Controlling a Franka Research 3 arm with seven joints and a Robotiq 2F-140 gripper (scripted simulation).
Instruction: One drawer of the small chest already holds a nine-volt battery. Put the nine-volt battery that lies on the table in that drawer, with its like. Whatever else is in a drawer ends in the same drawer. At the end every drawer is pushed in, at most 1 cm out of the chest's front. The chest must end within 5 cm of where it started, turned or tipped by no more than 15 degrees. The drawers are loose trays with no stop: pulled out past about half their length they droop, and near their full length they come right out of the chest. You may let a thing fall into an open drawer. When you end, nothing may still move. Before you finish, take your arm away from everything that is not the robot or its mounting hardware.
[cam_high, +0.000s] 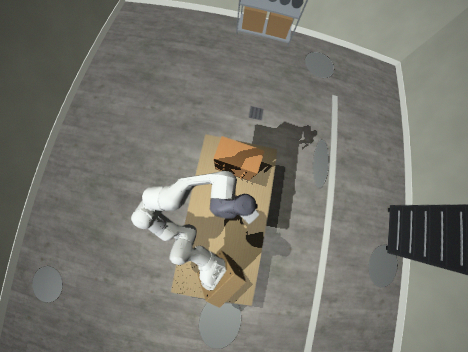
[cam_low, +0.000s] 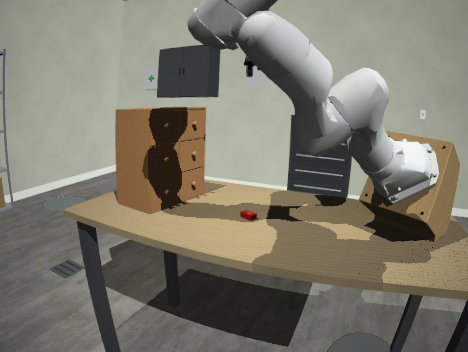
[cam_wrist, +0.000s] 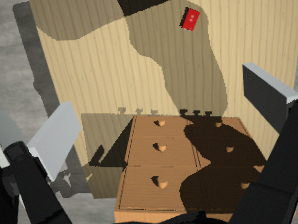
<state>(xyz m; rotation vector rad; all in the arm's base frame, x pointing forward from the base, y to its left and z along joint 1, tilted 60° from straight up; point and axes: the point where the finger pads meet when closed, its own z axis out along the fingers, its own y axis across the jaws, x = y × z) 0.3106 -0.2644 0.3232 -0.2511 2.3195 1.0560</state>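
The top view looks steeply down from high above the table (cam_high: 200, 200), far enough off to take in the floor around it. The exterior view looks slightly down across the table from nearer. The wrist view looks down between the fingers. All three share the chest (cam_high: 239, 154) (cam_low: 132, 157) (cam_wrist: 150, 192).

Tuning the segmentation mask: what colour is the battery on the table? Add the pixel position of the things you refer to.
Red, the battery (cam_low: 248, 215) (cam_wrist: 191, 19); the wrist view shows it best.
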